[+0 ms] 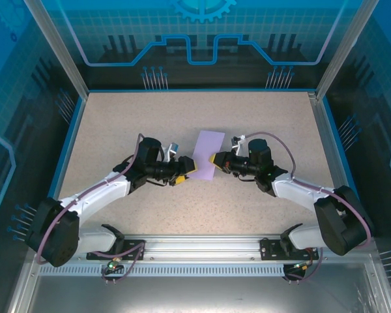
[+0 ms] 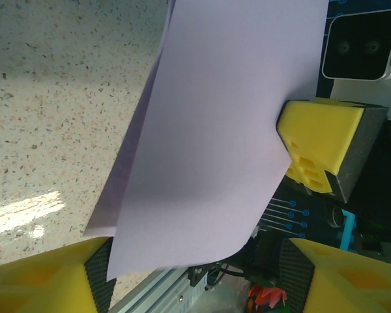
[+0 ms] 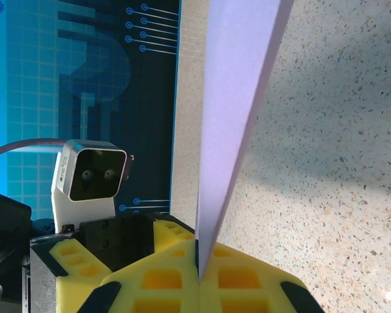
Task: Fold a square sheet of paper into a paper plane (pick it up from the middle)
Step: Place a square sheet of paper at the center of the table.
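The paper (image 1: 207, 151) is over the middle of the table (image 1: 117, 124), between the two grippers, and the overhead view shows it as a narrow lavender slab running from near to far. The right gripper (image 1: 216, 159) is clamped on the paper's right edge. In the right wrist view its yellow fingers (image 3: 163, 280) are pressed together with the sheet (image 3: 238, 85) pinched between them. The sheet rises from them edge-on and throws a shadow on the speckled top. The left gripper (image 1: 184, 172) is just left of the paper with its jaws apart and grips nothing. In the left wrist view its fingers (image 2: 42, 283) stand wide at the two bottom corners, and the paper's (image 2: 215, 130) lower edge hangs between them. Whether that edge touches either finger cannot be told. That view also shows the sheet doubled over, with a second, darker layer peeking out along its left side and a slight curl at the bottom corner. One yellow finger (image 2: 316, 140) of the right gripper bites the paper's right edge, just below the right wrist camera (image 2: 365, 42).
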Tool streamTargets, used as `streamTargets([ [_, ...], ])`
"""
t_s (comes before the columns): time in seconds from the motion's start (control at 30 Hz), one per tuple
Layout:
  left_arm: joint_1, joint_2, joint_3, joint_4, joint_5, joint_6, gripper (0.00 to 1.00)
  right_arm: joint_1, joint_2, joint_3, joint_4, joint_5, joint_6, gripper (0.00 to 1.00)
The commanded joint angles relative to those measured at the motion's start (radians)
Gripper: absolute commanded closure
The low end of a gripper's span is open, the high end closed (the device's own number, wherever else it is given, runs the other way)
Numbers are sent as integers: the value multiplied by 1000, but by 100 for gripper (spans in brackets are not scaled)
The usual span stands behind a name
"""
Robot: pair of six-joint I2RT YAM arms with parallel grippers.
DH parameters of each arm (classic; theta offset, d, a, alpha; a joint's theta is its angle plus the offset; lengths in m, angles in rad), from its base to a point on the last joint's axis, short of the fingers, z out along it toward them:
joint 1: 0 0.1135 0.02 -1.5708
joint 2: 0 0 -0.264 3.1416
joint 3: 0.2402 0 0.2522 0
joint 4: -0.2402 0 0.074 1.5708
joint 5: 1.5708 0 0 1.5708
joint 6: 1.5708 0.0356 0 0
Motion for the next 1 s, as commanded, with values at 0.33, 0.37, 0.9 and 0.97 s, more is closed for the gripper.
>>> streamTargets([
  [0.33,0,-16,27,28,31,-10,61,-12,12,-16,50,-37,0,97],
  [0.37,0,-13,27,27,32,-7,63,-12,11,-17,53,-38,0,97],
  [0.9,-1,-21,15,-102,-24,81,99,4,103,3,43,-92,-30,95],
  [0.97,-8,-11,3,-110,-32,85,99,8,124,8,39,-94,-36,94],
])
